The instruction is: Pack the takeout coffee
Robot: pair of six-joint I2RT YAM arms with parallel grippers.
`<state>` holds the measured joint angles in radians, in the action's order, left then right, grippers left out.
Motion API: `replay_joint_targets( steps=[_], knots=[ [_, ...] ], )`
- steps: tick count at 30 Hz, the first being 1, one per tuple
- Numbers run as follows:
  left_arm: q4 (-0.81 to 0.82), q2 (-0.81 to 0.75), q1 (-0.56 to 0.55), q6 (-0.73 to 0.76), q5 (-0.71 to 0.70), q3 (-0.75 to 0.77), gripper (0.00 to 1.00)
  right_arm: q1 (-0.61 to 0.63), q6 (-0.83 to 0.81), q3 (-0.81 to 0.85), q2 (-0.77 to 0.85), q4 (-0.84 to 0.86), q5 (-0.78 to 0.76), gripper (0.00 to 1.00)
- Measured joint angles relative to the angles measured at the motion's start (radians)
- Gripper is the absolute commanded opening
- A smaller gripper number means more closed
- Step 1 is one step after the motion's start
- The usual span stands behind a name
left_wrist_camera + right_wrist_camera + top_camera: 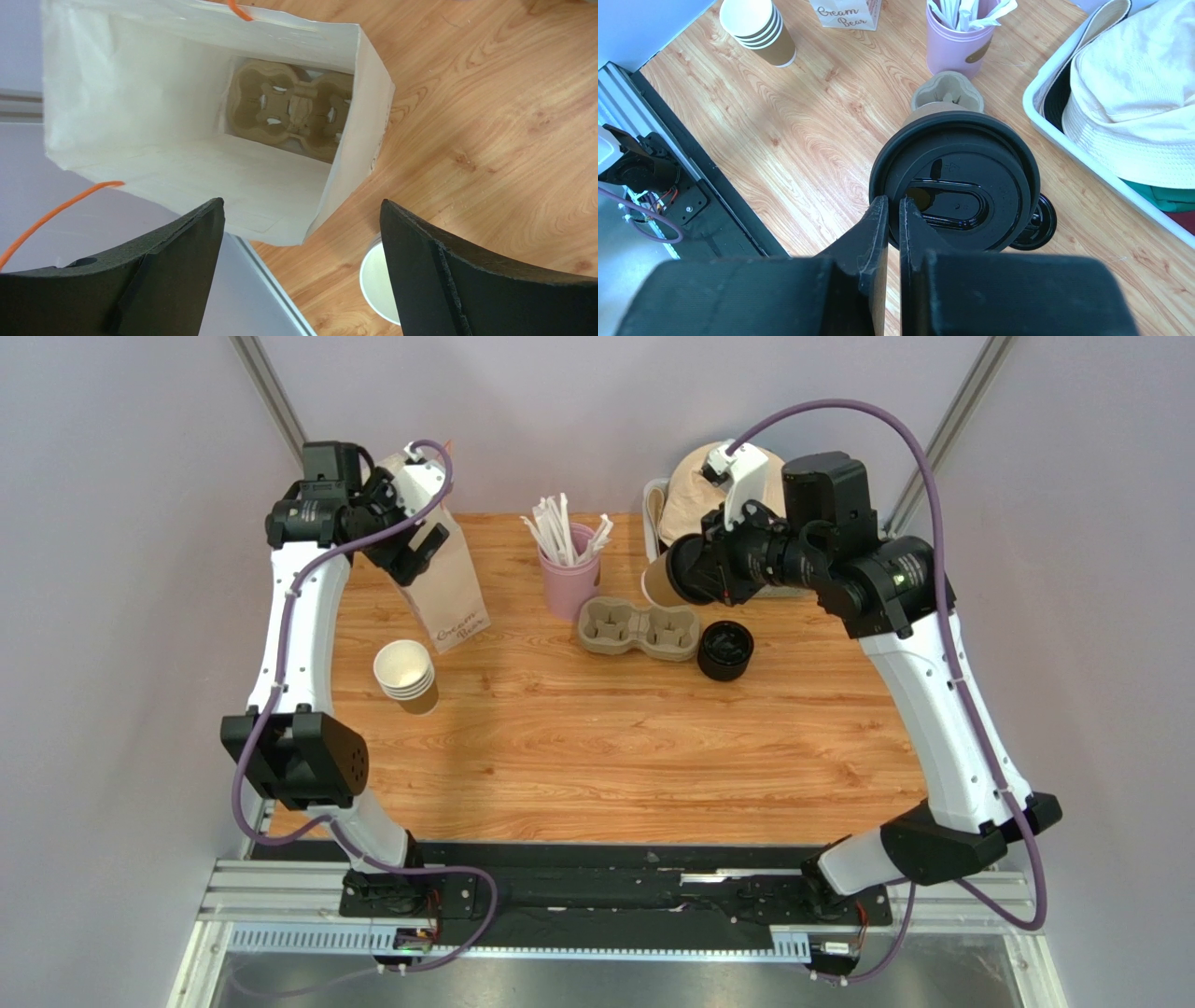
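Right wrist view showed the right gripper [889, 210] clamped on the lid rim of the takeout coffee [955, 182], raised above the table, while the left gripper [302, 206] hung with fingers apart over the paper bag [175, 91], so the transfer step seemed in hand and the next move probably called for carrying it upright into that bag.

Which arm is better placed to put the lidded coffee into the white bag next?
Right, most likely: the right gripper is shut on the lid rim of the takeout coffee. The left gripper hangs open above the white bag, holding nothing.
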<state>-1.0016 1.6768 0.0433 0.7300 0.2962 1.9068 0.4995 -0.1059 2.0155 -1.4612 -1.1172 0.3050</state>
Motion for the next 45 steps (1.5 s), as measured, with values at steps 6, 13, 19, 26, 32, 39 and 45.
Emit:
replay_joint_targets(
  steps=[6, 13, 19, 26, 32, 39, 45],
  knots=[
    [-0.035, 0.048, -0.011, 0.023, -0.002, 0.0, 0.72, -0.018, -0.002, -0.014, 0.005, -0.001, 0.001, 0.0],
    [-0.089, 0.075, -0.011, 0.043, 0.023, 0.011, 0.46, -0.042, -0.004, -0.021, 0.016, 0.0, 0.003, 0.0],
    [-0.152, 0.101, -0.015, 0.042, 0.075, 0.091, 0.34, -0.053, -0.004, -0.04, 0.031, 0.001, 0.013, 0.0],
    [-0.212, 0.105, -0.051, 0.021, 0.114, 0.111, 0.21, -0.068, -0.004, -0.04, 0.031, 0.005, 0.024, 0.0],
    [-0.248, 0.104, -0.134, -0.045, 0.134, 0.11, 0.2, -0.085, -0.004, -0.04, 0.033, 0.008, 0.032, 0.0],
    [-0.259, 0.097, -0.26, -0.187, 0.131, 0.11, 0.17, -0.113, -0.002, -0.04, 0.046, 0.009, 0.041, 0.0],
    [-0.259, 0.096, -0.365, -0.284, 0.121, 0.126, 0.17, -0.131, 0.004, -0.04, 0.057, 0.016, 0.05, 0.0]
  ],
)
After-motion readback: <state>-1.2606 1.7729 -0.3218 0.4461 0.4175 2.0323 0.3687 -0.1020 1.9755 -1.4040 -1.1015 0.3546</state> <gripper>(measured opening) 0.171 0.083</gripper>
